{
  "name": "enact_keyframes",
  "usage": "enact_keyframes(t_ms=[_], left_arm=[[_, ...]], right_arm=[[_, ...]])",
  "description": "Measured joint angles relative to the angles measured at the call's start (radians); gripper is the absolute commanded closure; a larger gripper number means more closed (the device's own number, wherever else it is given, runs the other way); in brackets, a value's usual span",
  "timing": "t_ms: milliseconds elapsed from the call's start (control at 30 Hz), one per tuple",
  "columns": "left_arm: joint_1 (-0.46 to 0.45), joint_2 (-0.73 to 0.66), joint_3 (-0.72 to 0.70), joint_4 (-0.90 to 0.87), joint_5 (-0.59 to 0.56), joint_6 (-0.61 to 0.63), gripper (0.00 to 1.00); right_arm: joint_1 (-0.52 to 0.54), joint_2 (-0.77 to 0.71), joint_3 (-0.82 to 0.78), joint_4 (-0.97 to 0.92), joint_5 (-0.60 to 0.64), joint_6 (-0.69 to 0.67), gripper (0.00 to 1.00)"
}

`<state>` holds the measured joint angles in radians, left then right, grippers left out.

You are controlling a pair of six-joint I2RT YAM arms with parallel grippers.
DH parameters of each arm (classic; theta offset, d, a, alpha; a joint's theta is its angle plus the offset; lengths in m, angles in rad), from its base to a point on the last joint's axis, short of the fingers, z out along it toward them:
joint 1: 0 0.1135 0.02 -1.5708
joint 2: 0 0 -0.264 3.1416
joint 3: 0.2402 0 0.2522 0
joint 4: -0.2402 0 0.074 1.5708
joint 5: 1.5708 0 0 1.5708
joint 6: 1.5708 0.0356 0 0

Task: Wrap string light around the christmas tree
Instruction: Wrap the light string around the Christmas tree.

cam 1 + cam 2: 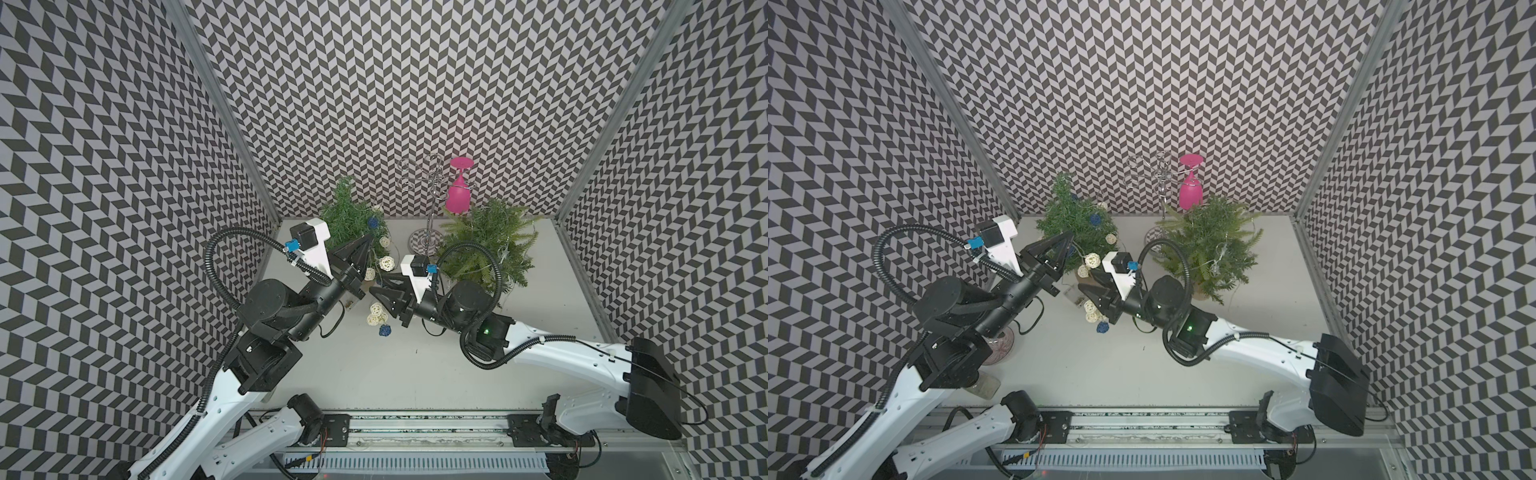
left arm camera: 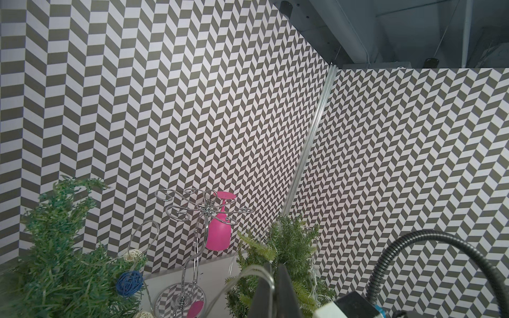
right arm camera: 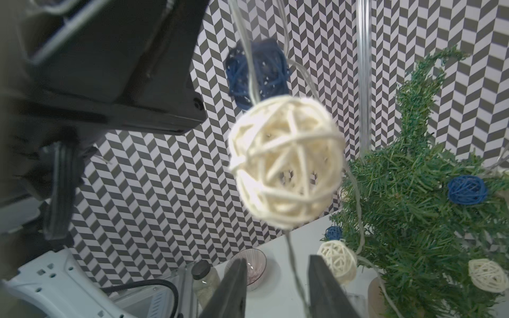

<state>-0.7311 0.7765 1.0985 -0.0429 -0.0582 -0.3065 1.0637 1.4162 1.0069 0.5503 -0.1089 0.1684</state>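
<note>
left gripper: closed, at the tree's lower edge; thin clear wire seems pinched in it
right gripper: jaws partly apart, wire runs through the gap, unclamped
string light: rattan balls hang between both grippers, frame centre in both top views; some sit on the tree
christmas tree: upright, upper centre-left, left of wire rack

A cream rattan ball of the string light hangs close, a blue ball behind. Its clear wire drops between the right pincer's parted fingers. The christmas tree stands on the worktop.
</note>
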Motion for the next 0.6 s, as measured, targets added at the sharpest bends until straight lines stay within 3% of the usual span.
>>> enact_keyframes(t_ms=[100, 267, 600], left_arm=[[0.011, 0.0, 0.002, -0.008, -0.002, 0.003, 1.0], [0.04, 0.011, 0.057, -0.045, -0.008, 0.017, 1.0], [0.166, 0.13, 0.235, -0.022, 0.081, 0.025, 1.0]], right_arm=[[0.0, 0.001, 0.0, -0.006, 0.028, -0.008, 1.0], [-0.002, -0.021, 0.027, -0.071, 0.079, -0.031, 1.0], [-0.029, -0.05, 0.399, -0.352, 0.168, -0.18, 1.0]])
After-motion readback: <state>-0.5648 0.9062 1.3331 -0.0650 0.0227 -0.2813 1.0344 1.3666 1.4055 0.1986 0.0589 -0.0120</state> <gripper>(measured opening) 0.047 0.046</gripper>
